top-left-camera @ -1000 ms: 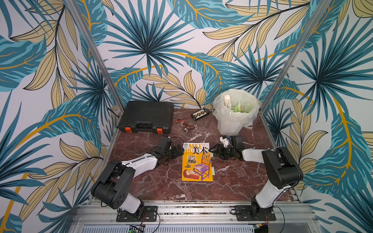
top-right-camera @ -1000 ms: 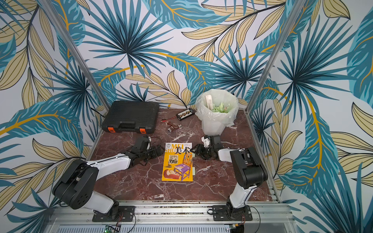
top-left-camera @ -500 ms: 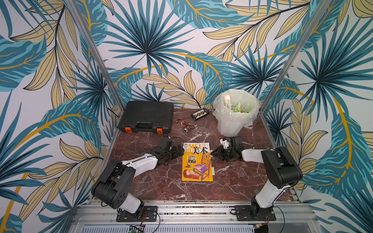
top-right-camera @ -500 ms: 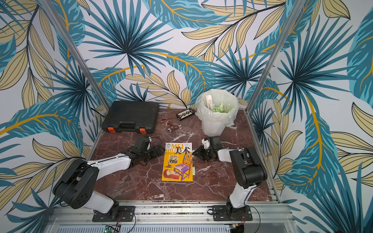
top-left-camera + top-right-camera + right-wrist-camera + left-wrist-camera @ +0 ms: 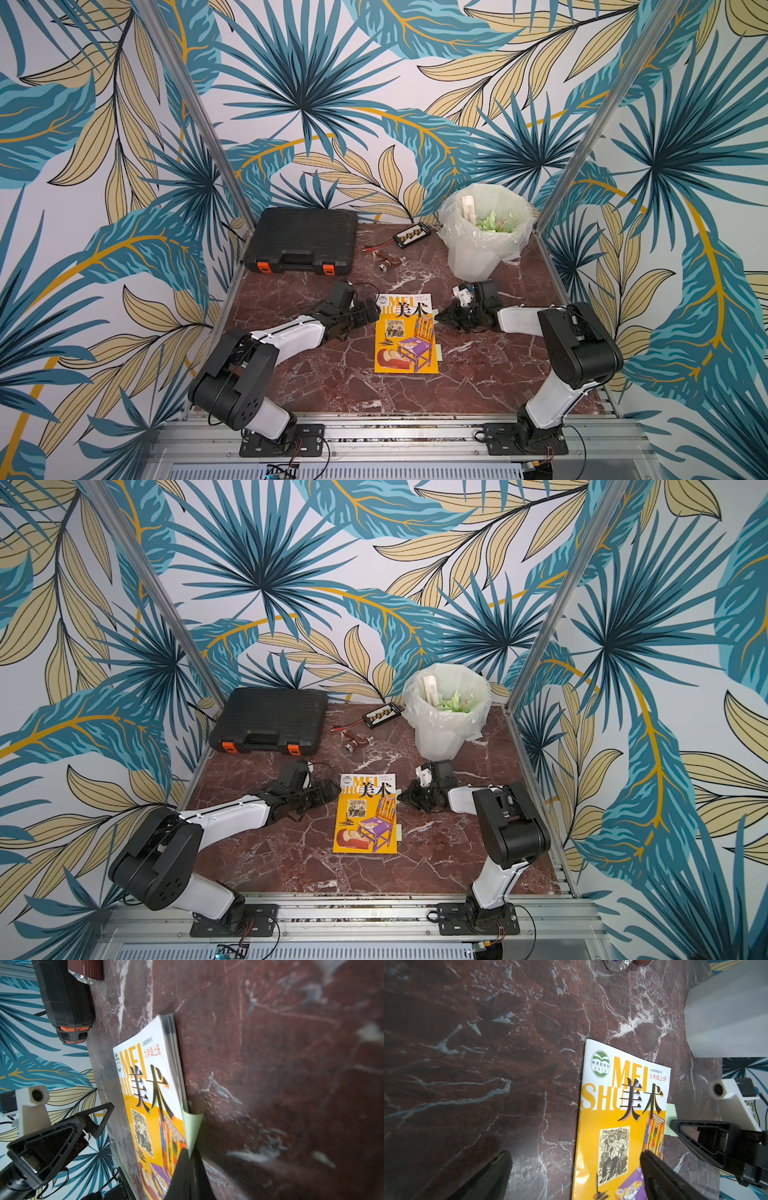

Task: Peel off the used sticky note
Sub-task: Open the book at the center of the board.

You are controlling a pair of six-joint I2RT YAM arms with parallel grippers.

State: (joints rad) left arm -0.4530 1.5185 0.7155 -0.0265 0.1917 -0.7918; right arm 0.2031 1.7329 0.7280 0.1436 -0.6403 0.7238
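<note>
Pinched fully together, the right gripper (image 5: 190,1156) has its jaws closed on the tip of the pale green sticky note (image 5: 192,1126). The note sticks out from the page edge of the yellow art book (image 5: 145,1084) and curls up off the table into the grip. In both top views the right gripper (image 5: 440,318) (image 5: 402,798) sits just right of centre frame, at the upper part of the book's right edge. The note there is mostly hidden by the black fingertips.

On the left gripper (image 5: 575,1165) the jaws stand wide apart and hold nothing. One finger (image 5: 654,1167) lies over the book's cover, the other (image 5: 496,1169) over the bare marble table (image 5: 467,1064); whether either presses down I cannot tell. In a top view the left gripper (image 5: 371,309) is at the upper left edge of the book (image 5: 405,345), centre frame.

The white bin (image 5: 478,257) stands right of centre, above the right gripper in the frame. It is lined with a clear plastic bag and holds crumpled pale green paper scraps (image 5: 494,222) and one whitish upright piece (image 5: 467,208). The black tool case (image 5: 303,239), left of centre, is shut with its orange latches facing the camera, so its contents are hidden. A second pale green tab (image 5: 399,833) shows lower on the book's right edge.
</note>
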